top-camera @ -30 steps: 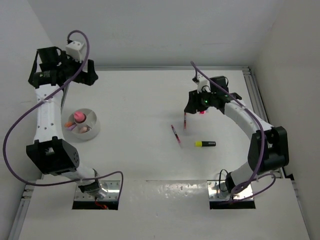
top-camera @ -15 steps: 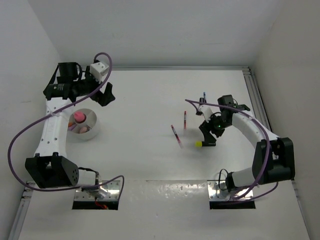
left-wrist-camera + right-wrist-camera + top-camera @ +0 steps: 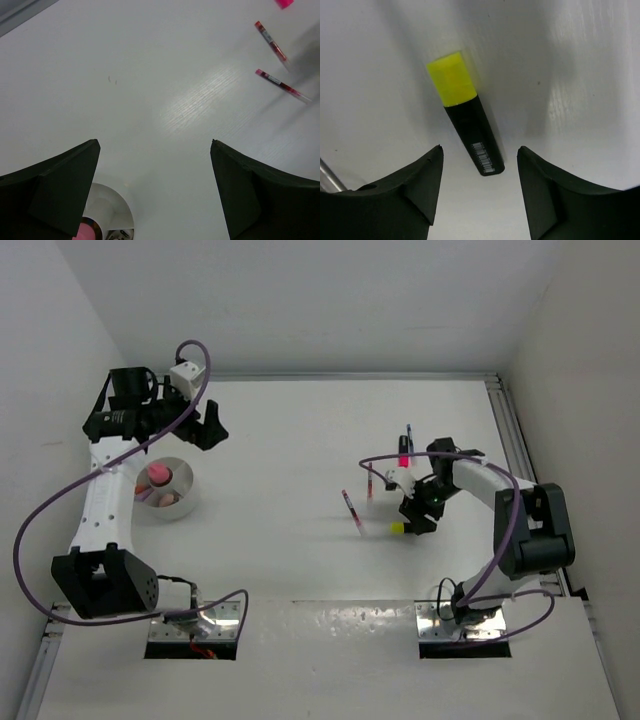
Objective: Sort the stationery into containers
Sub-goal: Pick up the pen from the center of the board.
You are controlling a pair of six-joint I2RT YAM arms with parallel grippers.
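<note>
Both pairs of jaws are spread wide, nothing pinched in either. Across the white table (image 3: pixel 290 440) we go. The left gripper (image 3: pixel 154 146) hangs open over bare surface, near the far side of the round dish (image 3: pixel 190 504) at the left. That dish holds a pink item (image 3: pixel 157 474) and smaller bits too small to tell. On the right, the right gripper (image 3: pixel 480 149) is down low. Its fingers straddle the black end of the yellow-black highlighter (image 3: pixel 467 120), which lies flat with a gap on each side. Left of it lies a red pen (image 3: pixel 352 510), a second red pen (image 3: pixel 369 490) close behind. Farther back sit a pink highlighter (image 3: pixel 404 449) and a blue pen (image 3: pixel 409 431).
</note>
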